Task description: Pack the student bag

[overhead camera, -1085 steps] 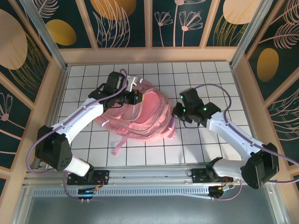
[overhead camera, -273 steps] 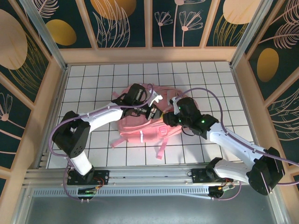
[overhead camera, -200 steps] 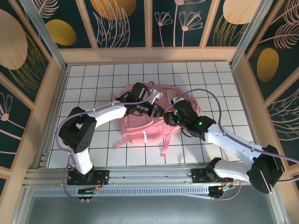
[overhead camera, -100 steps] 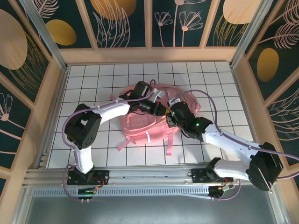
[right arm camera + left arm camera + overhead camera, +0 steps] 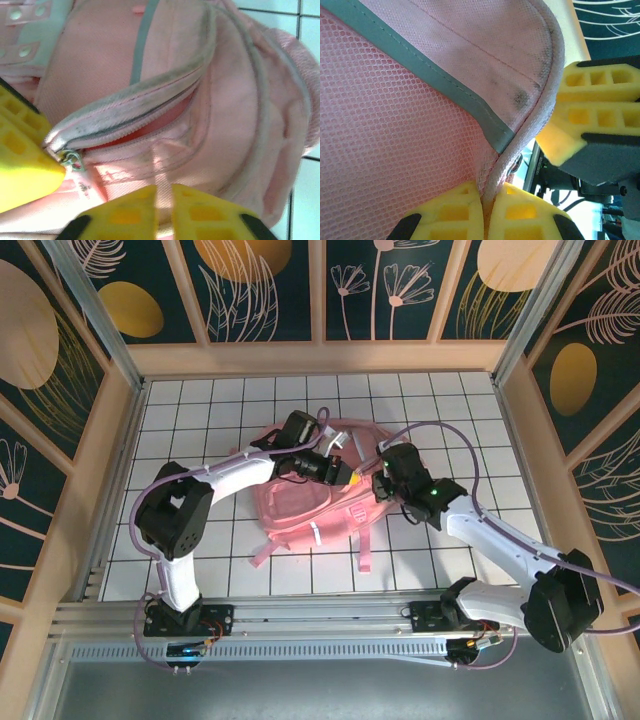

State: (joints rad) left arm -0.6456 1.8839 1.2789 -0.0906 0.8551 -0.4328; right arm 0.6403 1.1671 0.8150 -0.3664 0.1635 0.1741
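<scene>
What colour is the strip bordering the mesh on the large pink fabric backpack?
Silver-grey strip on the backpack; left wrist view shows it best.

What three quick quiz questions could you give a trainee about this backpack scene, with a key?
1. True or false: the student bag lies on the tiled table.
2. What does the left gripper pinch? A) the bag's piped edge B) a pencil C) nothing
3. Fill in: in the right wrist view, the pocket has its zip partly ____.
Key: 1 true; 2 A; 3 open.
</scene>
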